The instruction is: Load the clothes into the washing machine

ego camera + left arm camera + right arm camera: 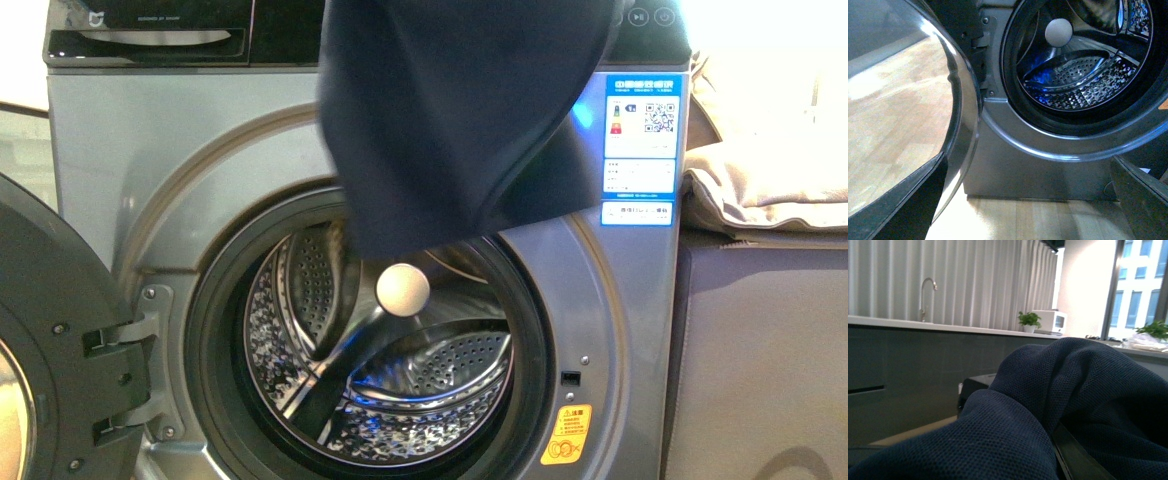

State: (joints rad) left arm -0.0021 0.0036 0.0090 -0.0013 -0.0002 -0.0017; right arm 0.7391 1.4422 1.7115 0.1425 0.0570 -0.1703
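Front view: the navy garment (pixel 455 110) hangs before the washing machine (pixel 130 150), its hem overlapping the top of the open drum (pixel 400 390). Left wrist view: the left gripper (pixel 1023 205) is spread wide and empty, facing the drum. Right wrist view: the navy garment drapes over the right gripper, whose finger (pixel 1075 457) barely shows; its grip cannot be told

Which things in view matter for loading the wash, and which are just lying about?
For the job: clothes; washer; its open door; drum.
Lying about: beige pile; grey cabinet; faucet; plant; microwave.
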